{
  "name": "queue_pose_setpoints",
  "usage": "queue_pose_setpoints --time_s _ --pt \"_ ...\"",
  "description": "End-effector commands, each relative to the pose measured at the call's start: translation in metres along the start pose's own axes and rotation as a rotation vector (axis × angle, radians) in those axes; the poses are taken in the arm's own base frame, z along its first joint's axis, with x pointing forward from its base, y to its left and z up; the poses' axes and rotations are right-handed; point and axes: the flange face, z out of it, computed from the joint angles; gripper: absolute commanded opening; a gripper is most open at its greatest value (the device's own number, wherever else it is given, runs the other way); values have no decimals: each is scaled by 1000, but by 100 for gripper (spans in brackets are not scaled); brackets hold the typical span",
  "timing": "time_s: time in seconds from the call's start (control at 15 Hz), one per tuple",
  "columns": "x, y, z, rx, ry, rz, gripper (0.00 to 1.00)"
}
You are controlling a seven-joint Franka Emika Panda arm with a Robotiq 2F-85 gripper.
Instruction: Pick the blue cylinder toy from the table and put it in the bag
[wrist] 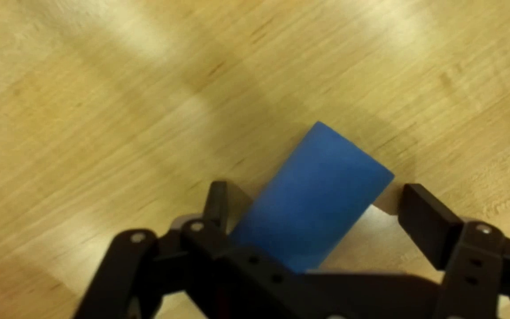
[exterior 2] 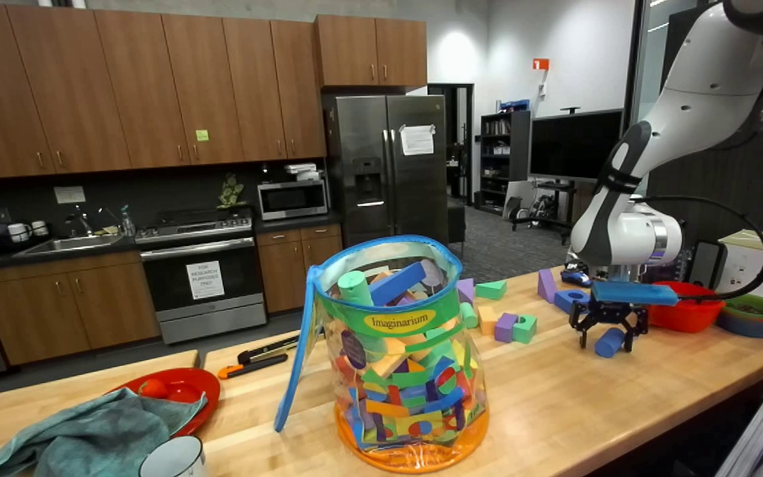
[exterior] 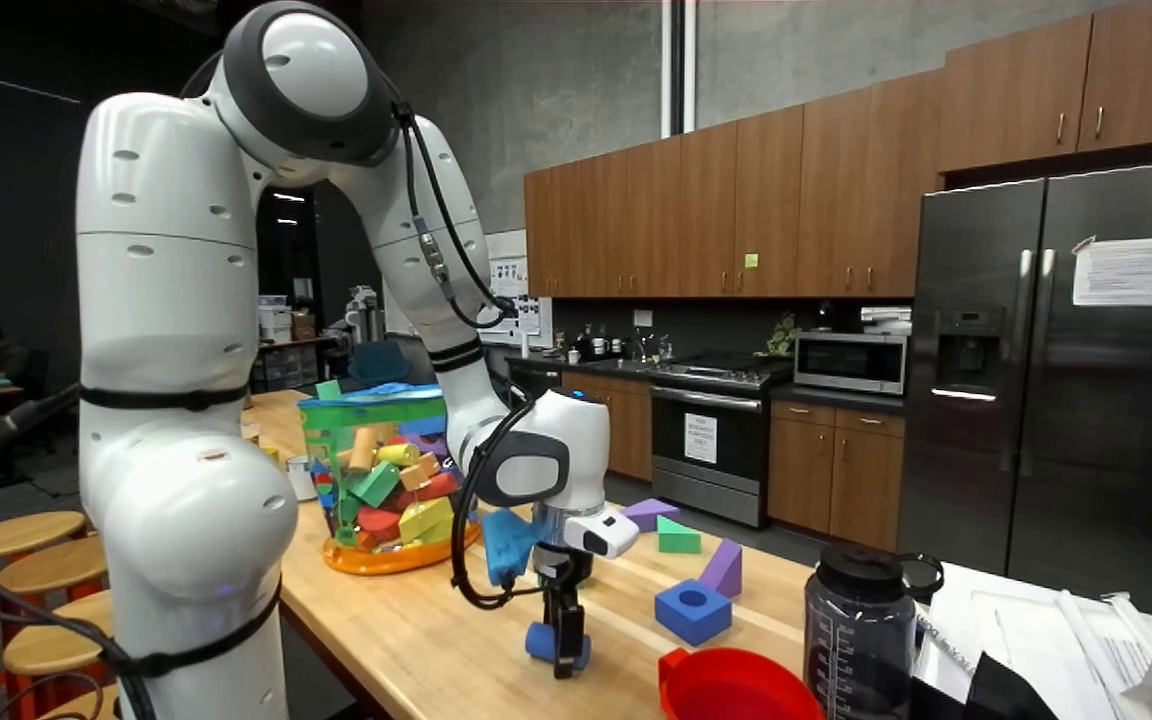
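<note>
The blue cylinder (wrist: 312, 199) lies on its side on the bench (exterior 2: 540, 404). The pincer (exterior 2: 605, 342) is released: its fingers are spread either side of the cylinder, and in the wrist view a strip of bench shows between it and both fingertips. Near the cylinder sit a red bowl (exterior: 736, 685) and a blue block (exterior: 688, 622) with a round hole; farther from it than the bowl stands a water bottle (exterior: 858, 640). Well apart from the cylinder is the see-through bag (exterior 2: 400, 322), lid hanging open, filled with coloured blocks (exterior 2: 398, 283).
</note>
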Motion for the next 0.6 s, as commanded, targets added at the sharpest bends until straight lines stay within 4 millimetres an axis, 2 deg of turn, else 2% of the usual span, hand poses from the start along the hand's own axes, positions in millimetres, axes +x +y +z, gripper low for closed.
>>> queue_pose_setpoints --time_s 0.0,0.2,0.33,0.53 --pt "1 -3 4 0 25 -27 68" --pt "2 -4 -2 10 36 -41 64" --pt "2 -4 -4 14 41 -49 55" --pt "4 -4 -8 19 55 -66 36"
